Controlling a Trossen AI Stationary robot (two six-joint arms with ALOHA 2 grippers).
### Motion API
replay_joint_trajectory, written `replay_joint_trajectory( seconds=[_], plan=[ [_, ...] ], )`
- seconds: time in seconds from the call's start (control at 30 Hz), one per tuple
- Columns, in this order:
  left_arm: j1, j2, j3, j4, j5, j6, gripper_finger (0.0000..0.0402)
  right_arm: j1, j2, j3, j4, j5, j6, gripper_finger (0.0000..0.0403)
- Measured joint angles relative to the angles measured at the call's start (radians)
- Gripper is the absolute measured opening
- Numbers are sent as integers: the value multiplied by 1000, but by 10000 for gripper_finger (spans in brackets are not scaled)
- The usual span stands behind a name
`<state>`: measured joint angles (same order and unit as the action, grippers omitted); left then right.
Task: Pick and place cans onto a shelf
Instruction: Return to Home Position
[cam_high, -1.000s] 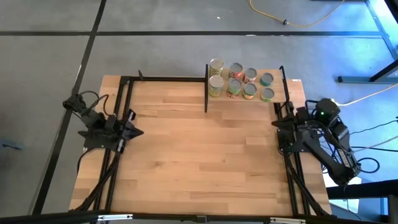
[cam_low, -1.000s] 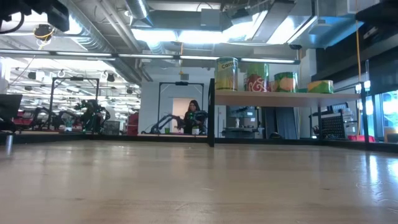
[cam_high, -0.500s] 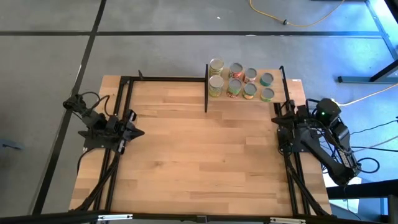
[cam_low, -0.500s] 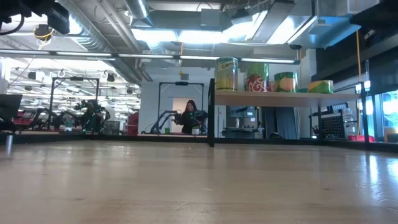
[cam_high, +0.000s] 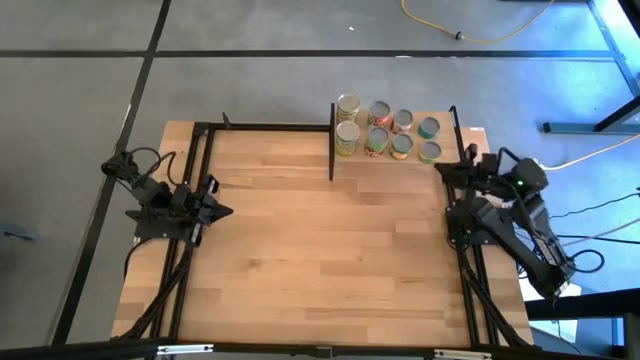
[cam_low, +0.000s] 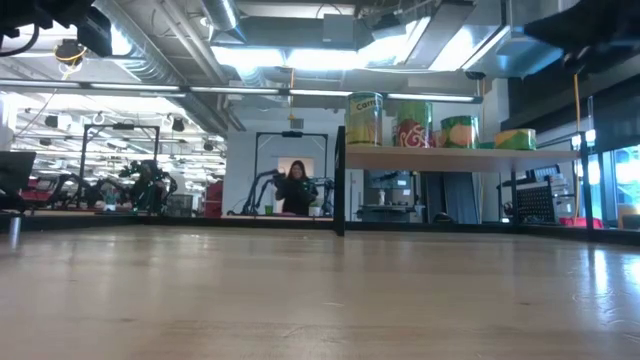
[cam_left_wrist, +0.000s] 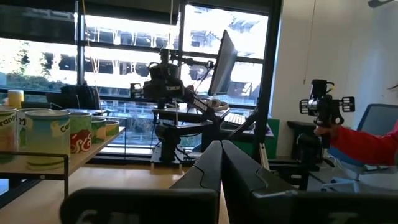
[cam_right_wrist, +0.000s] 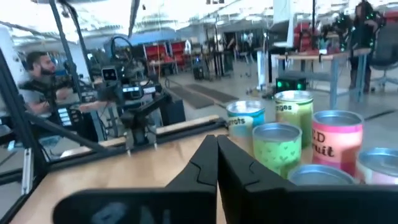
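Several cans (cam_high: 388, 131) stand upright in two rows on the raised light-wood shelf (cam_high: 445, 140) at the table's far right. They also show in the low view (cam_low: 412, 122) and the right wrist view (cam_right_wrist: 277, 146). My left gripper (cam_high: 225, 211) is shut and empty at the table's left edge, pointing right; its wrist view (cam_left_wrist: 221, 152) shows the fingers closed together. My right gripper (cam_high: 440, 168) is shut and empty just near of the shelf's right end, with its closed fingertips (cam_right_wrist: 216, 142) a little short of the cans.
Black metal uprights (cam_high: 331, 140) edge the shelf, and a black frame rail (cam_high: 270, 127) runs along the table's far edge. The wooden tabletop (cam_high: 320, 250) lies between the arms. People show in the room beyond the table (cam_low: 296, 190).
My right gripper has swung toward the table's far edge, up to the shelf's right end, still shut. The cans have stayed in place.
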<state>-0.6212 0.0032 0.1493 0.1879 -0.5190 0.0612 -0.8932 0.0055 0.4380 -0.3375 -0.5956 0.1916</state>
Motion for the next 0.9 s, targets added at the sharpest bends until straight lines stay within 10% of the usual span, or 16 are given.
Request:
replay_joint_trajectory(
  seconds=[0.23,0.9],
  plan=[
    [0,0,0,0,-11,6,0,56,1,-200,350,-79,93,2],
    [33,0,0,-131,-10,-15,0,404,1,-380,372,2,-28,1]
  ],
)
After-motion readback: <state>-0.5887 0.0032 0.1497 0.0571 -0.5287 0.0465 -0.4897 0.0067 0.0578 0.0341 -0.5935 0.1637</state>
